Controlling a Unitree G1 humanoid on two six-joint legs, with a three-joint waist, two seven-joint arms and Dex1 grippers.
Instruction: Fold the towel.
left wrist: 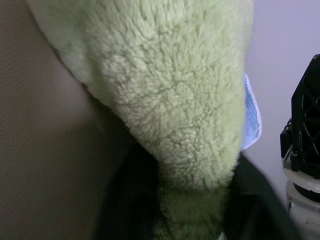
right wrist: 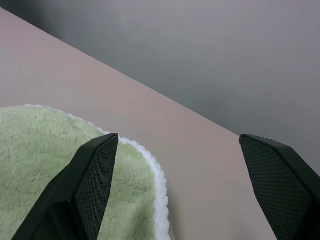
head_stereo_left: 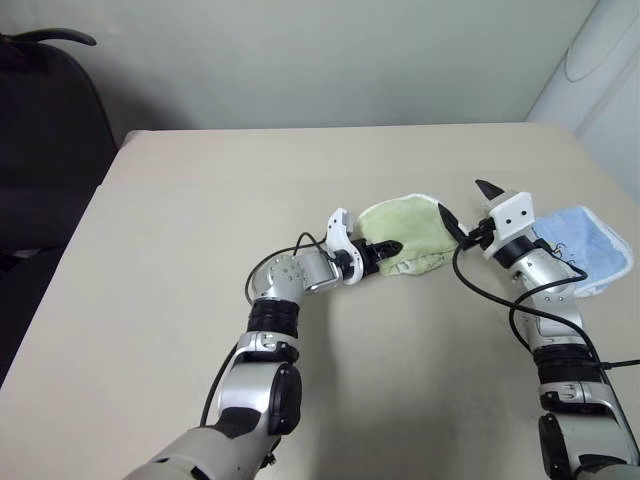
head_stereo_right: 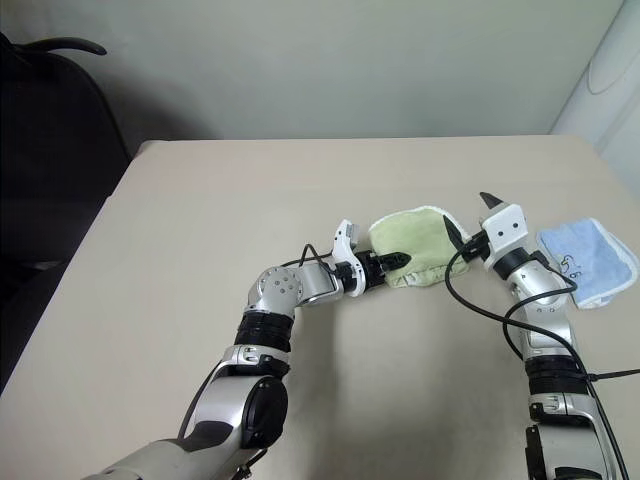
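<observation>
The light yellow-green towel (head_stereo_left: pixel 408 225) lies bunched in a rounded heap on the beige table, with white edging (right wrist: pixel 159 175) along its far side. My left gripper (head_stereo_left: pixel 390 248) comes in from the left and is shut on the towel's near left edge. In the left wrist view the terry cloth (left wrist: pixel 175 100) is pinched between the two black fingers. My right gripper (head_stereo_left: pixel 467 202) hovers just right of the towel, above the table, open with nothing between its fingers (right wrist: pixel 95 180).
A smaller light-blue cloth (head_stereo_left: pixel 585 245) lies to the right of my right arm, near the table's right edge. The beige table (head_stereo_left: pixel 250 180) stretches left and far. A black chair (head_stereo_left: pixel 40 130) stands off the left edge. A white object (head_stereo_left: pixel 600 60) stands at the far right corner.
</observation>
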